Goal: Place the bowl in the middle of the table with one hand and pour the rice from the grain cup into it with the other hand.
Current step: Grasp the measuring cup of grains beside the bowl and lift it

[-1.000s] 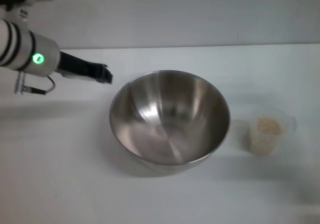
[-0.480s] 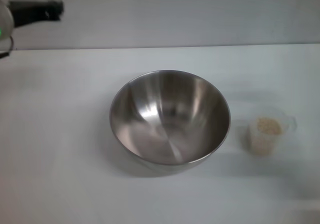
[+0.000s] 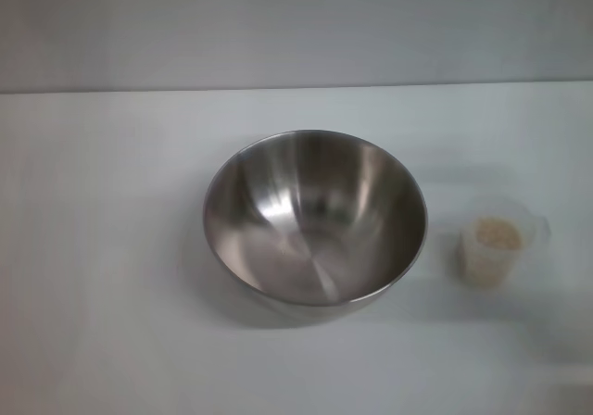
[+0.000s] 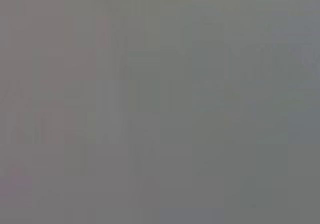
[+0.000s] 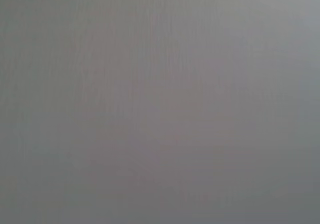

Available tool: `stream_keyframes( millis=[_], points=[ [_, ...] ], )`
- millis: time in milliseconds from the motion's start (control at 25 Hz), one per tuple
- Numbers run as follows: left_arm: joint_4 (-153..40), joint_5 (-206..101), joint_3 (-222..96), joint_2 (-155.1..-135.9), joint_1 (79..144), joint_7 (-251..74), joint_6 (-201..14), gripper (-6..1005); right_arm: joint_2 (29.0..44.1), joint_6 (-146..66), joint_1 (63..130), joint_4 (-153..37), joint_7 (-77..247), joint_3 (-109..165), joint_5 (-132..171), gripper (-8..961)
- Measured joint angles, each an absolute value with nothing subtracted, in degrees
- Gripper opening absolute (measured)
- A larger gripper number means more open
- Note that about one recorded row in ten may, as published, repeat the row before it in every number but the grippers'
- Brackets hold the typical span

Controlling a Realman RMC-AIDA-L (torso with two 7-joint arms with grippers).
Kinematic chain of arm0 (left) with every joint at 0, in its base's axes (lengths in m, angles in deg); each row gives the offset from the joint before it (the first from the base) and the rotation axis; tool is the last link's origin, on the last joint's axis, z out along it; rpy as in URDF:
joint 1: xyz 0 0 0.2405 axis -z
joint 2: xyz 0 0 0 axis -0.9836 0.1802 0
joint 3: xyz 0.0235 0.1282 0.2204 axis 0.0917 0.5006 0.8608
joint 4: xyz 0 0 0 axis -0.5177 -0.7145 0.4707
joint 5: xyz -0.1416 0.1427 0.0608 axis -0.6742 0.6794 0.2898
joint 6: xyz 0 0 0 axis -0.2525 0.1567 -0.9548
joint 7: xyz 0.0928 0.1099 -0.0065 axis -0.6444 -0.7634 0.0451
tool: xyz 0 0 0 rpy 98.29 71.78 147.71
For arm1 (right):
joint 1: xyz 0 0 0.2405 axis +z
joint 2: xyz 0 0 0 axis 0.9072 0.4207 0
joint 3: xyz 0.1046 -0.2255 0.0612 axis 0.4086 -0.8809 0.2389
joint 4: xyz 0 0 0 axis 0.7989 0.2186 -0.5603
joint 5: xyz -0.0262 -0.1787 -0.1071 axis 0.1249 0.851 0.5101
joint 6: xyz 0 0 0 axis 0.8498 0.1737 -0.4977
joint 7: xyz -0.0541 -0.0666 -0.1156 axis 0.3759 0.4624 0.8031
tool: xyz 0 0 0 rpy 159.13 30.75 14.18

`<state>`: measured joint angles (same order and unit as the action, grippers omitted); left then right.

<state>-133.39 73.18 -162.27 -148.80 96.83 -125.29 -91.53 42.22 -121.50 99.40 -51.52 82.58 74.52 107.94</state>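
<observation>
Neither arm's jaws are in my views, so with the bowl (image 3: pixel 315 219) mid-table (image 3: pixel 102 248) and the cup (image 3: pixel 494 247) of rice (image 3: pixel 498 232) to its right, I judge grasping the cup comes next.

Head cam sits up high looking forward and down, so you get the whole table (image 3: pixel 111 341) out to its far edge, with the bowl (image 3: pixel 315 216) dead center and the grain cup (image 3: pixel 494 248) off on the robot's right. Both wrist cams just show flat grey, can't tell which way they face. Nothing overlaps between the three views. No gripper in any view.
</observation>
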Motion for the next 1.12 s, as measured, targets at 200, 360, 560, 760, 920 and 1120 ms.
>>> stream_keyframes(
  millis=[200,360,560,760,920,1120],
  points=[
    [-127.1,74.4,-158.3,-148.8,96.8,-125.8,-107.1,137,42.28,-121.5,99.1,-51.5,82.7,74.6,107.9,635],
    [-120.0,76.0,-154.4,-148.79,97.2,-120.9,-121.2,137,42.52,-121.8,98.2,-51.5,82.7,74.6,107.9,635],
    [-110.7,86.2,-152.0,-148.75,97.1,-103.4,-136.4,138,42.71,-121.8,96.7,-51.0,82.6,74.6,107.9,634],
    [-101.0,95.4,-152.9,-148.58,97.8,-83.8,-145.4,139,42.96,-122.2,93.5,-48.9,82.5,73.9,108.3,633],
    [-93.2,98.4,-154.1,-148.55,99.3,-74.6,-151.8,139,43.0,-123.6,89.6,-45.9,82.6,73.2,110.1,635],
    [-89.5,99.2,-154.1,-148.52,99.7,-72.2,-153.2,186,43.0,-126.3,83.9,-43.1,82.5,73.0,113.8,636]
  ],
)
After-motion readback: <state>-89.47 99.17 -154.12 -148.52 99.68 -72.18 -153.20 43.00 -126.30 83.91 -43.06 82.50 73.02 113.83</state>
